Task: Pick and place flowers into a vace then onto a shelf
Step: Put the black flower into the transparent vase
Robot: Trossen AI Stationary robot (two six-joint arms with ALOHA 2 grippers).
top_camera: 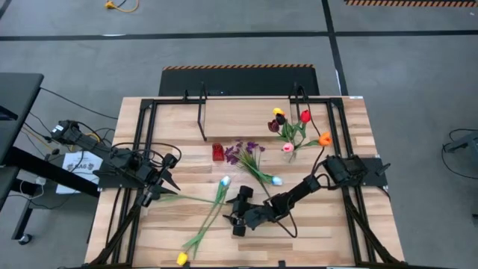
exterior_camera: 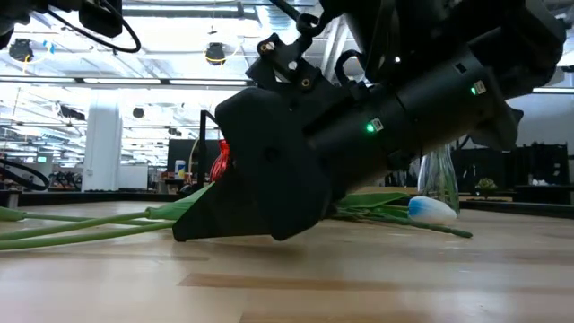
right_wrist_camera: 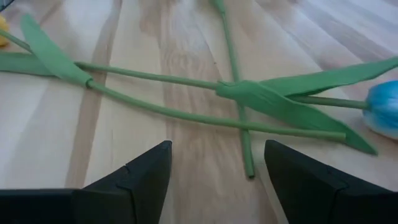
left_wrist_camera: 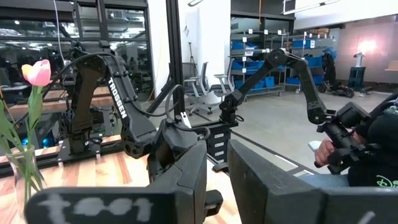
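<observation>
Step in hand: picking a loose flower off the table. The right gripper sits low over the planks near 6 o'clock of the table, fingers spread apart with nothing between them — crossed green stems lie just ahead of the tips, a pale blue tulip off to one side. The same blue-white bloom shows in the top-down view just at 11 o'clock of that gripper. More loose stems run toward 7 o'clock, ending in a yellow tulip at the table edge; another pale bloom sits near centre.

The vase stands around 2 o'clock of centre, already holding red, orange, pink, yellow and dark tulips. A purple sprig lies beside it, with a small red object nearby. The shelf at 12 o'clock carries nothing.

Left gripper waits at 9 o'clock, fingers nearly together, holding nothing visible.

Next move, likely: drop the right gripper onto one stem and close — stems overlap, so it risks catching two.

Readable writing: "TROSSEN" on an arm seen in the left wrist view.
</observation>
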